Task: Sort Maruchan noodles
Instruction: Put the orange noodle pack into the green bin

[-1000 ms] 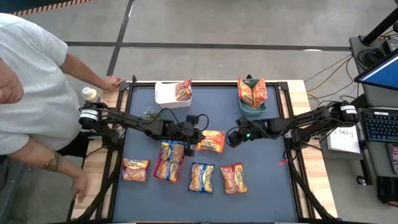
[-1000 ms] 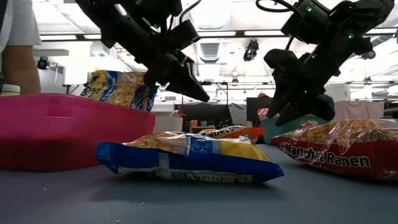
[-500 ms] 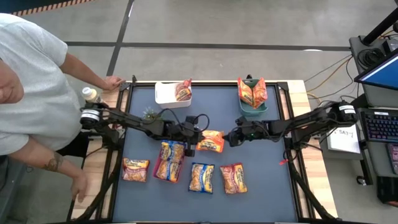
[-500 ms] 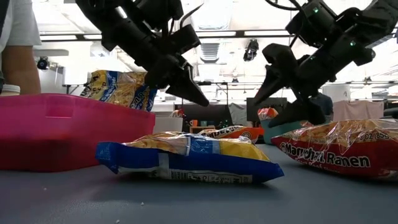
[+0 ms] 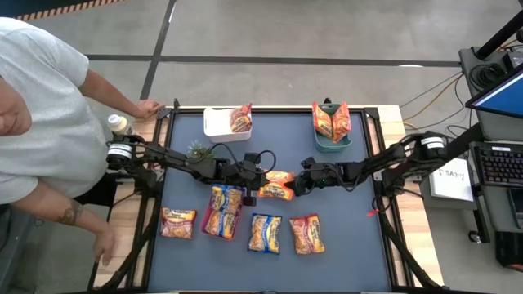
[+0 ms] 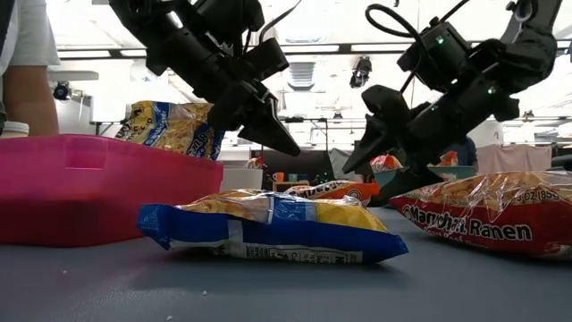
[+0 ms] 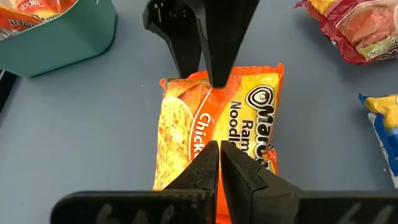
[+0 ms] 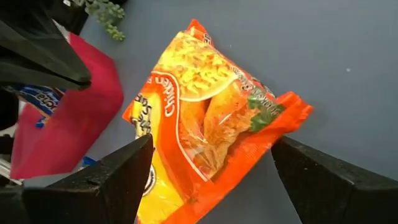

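- Orange noodle packet (image 5: 278,185) lies flat at mat centre, between both grippers.
- Right gripper (image 5: 299,186): fingers spread wide, straddling the packet's edge.
- Left gripper (image 5: 249,190): fingers pressed together, empty.
- Packet likely light, crinkly, slippery; pinch across its short sides.
- Open mat (image 5: 359,237) lies toward the teal bin (image 5: 332,140).

Looks like a robotics lab: concrete floor (image 5: 286,33), laptop (image 5: 498,90) and cables far right, ceiling lights (image 6: 322,49).
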`<state>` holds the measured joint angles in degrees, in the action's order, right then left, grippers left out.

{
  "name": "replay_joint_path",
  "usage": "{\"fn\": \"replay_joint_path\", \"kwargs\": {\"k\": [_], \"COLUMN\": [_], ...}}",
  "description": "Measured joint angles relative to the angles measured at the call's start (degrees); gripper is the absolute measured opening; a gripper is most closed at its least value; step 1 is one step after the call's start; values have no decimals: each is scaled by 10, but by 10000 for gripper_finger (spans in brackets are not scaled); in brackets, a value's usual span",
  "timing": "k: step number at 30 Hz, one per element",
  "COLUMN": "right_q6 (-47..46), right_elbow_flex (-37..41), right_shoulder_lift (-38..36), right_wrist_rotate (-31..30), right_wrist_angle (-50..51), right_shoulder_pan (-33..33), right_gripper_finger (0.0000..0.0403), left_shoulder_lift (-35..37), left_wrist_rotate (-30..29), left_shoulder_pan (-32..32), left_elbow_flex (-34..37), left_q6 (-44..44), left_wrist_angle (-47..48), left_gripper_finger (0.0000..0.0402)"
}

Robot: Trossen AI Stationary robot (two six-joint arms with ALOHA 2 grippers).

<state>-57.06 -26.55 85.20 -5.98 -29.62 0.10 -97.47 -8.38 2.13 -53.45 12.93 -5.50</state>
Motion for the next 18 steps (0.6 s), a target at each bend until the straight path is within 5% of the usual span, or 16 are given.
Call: {"fn": "replay_joint_path", "kwargs": {"k": [18], "right_q6": [11], "right_elbow_flex": [-1], "right_shoulder_lift": [90], "right_wrist_rotate": [0], "right_wrist_angle": [-150], "right_shoulder_pan": [0], "right_gripper_finger": [309], "left_shoulder_lift": [0], "left_wrist_rotate": [0], "left_shoulder_pan": [0], "left_elbow_flex": [0], "left_q6": [0], "left_wrist_angle": [-3], "left_gripper_finger": [0]}}
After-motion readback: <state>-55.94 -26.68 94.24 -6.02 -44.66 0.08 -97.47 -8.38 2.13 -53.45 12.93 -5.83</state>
